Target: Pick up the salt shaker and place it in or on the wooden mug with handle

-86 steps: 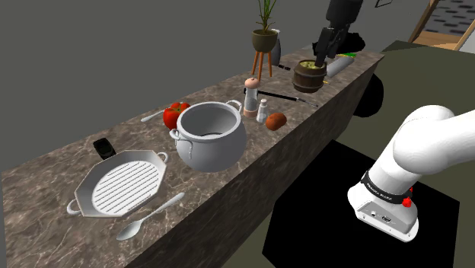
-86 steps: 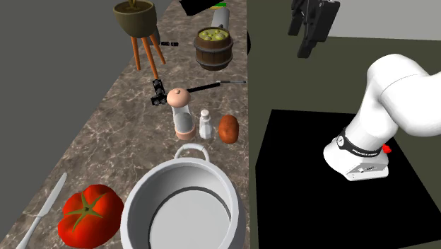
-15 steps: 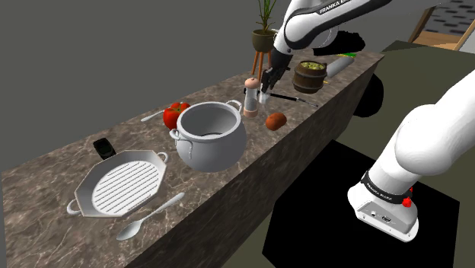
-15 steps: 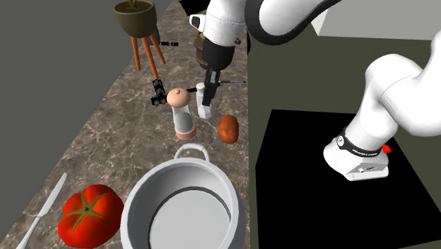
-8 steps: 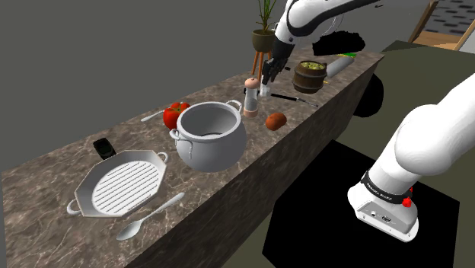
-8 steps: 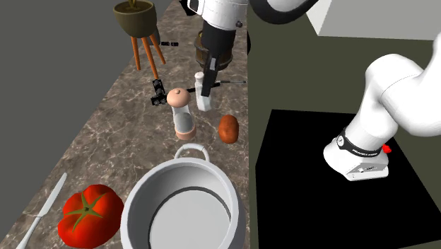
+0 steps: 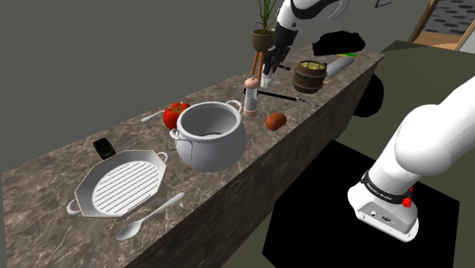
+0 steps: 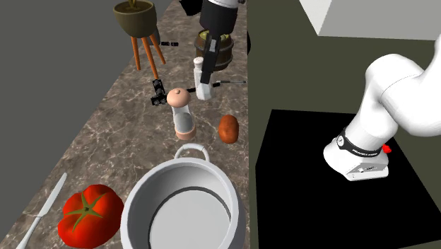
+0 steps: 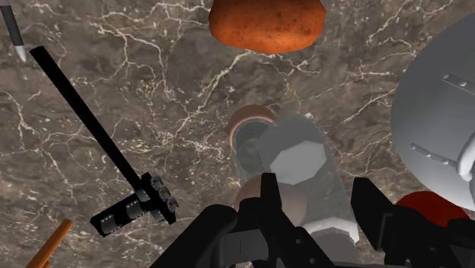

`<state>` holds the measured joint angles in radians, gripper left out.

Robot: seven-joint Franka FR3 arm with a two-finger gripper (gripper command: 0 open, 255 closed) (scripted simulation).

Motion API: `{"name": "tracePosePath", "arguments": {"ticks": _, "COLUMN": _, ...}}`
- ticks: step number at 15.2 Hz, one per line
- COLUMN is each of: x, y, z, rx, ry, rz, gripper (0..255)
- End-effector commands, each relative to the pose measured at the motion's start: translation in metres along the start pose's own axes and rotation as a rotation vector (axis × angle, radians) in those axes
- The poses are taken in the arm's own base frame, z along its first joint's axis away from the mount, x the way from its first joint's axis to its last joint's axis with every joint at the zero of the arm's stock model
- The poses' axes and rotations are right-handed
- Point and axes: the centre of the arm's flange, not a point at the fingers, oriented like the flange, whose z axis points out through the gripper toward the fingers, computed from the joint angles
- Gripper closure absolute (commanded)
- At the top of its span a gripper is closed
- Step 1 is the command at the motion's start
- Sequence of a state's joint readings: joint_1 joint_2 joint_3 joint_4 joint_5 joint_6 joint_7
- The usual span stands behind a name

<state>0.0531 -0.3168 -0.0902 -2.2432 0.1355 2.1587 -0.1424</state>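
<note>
"So, where is the salt shaker (image 8: 203,86)?"
"Up off the bench (image 7: 46,173), in the hand (image 7: 267,68). The two fingers are closed tight on it, near the bench's far end, just short of the wooden mug (image 7: 310,75)."
"What could go wrong?"
"The mug looks full, so the shaker may tip off its top. It could also slip out and hit the tall grinder (image 7: 251,95)."
"How many things?"
"One shaker, one mug, one grinder, one pot (image 7: 211,135)."
</note>
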Motion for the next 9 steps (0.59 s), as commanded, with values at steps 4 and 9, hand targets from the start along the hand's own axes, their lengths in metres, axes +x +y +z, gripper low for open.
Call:
{"name": "tracePosePath", "arguments": {"ticks": 4, "x": 0.007, "y": -0.003, "z": -0.026, "rx": 0.000, "ry": 0.000, "rz": 0.000, "gripper": 255}}
{"name": "tracePosePath", "arguments": {"ticks": 9, "x": 0.010, "y": 0.022, "z": -0.040, "rx": 0.000, "ry": 0.000, "rz": 0.000, "gripper": 255}}
